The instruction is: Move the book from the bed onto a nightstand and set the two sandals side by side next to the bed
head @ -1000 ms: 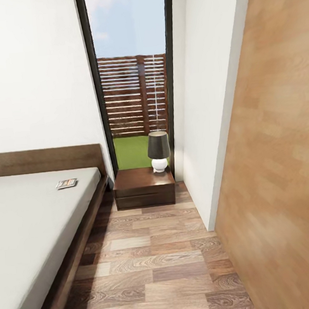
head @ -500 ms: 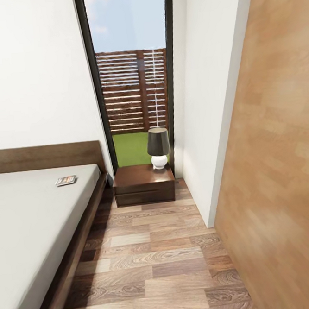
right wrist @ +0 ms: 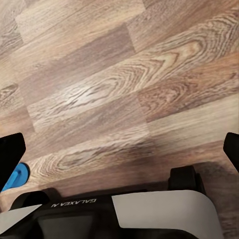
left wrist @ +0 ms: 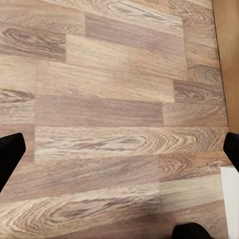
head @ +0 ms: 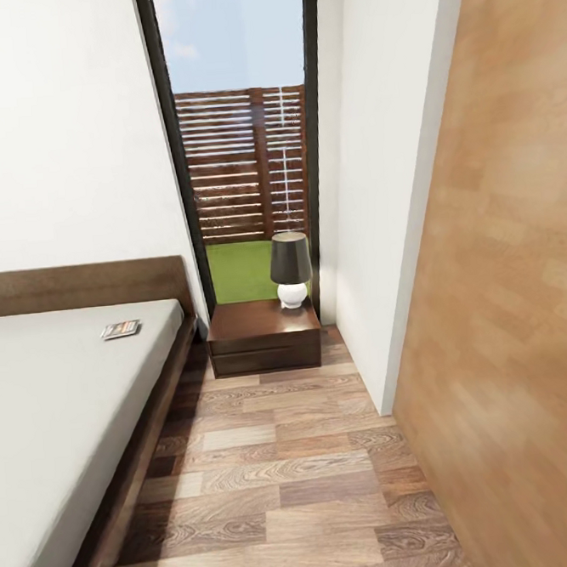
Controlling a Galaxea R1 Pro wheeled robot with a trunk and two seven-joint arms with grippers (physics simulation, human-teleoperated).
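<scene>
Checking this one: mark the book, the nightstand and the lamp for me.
book (head: 121, 330), head view, middle of its cover, lying on the mattress near the headboard.
nightstand (head: 266, 349), head view, its drawer front.
lamp (head: 290, 259), head view, its dark shade; it stands on the nightstand's top.

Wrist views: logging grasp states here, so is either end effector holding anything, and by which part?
Nothing is held. Both end effectors' fingers stand wide apart over the bare wood floor; the book lies on the bed.

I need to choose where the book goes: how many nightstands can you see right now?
1. The nightstand stands on the floor beyond the bed's headboard corner, under the tall window, with a lamp on it. Another may be beyond the picture's edge.
</scene>
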